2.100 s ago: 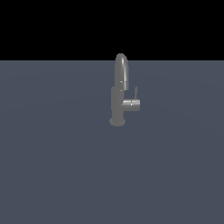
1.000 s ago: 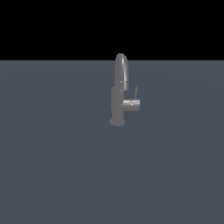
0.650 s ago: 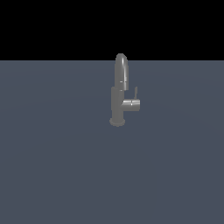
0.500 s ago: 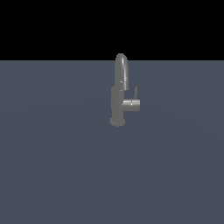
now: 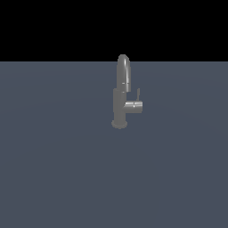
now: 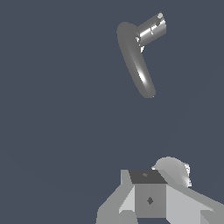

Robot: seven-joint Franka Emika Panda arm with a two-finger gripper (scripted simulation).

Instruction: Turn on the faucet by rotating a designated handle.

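Note:
The grey metallic faucet (image 5: 119,104) stands upright on a flat grey-blue surface, its arched spout (image 5: 123,71) rising above the body. A short side cylinder (image 5: 134,106) sticks out toward the exterior view's right, and the thin handle (image 5: 138,94) points up from its end. The wrist view looks down on the faucet (image 6: 136,61), with the side cylinder (image 6: 151,29) and the handle's tip (image 6: 160,16) beyond it. Grey parts of my gripper (image 6: 148,194) show at that picture's edge, well apart from the faucet. I cannot make out how the fingers stand. The arm is out of the exterior view.
The grey-blue surface (image 5: 67,169) stretches all around the faucet, and a black background lies beyond its far edge. No other object shows in either view.

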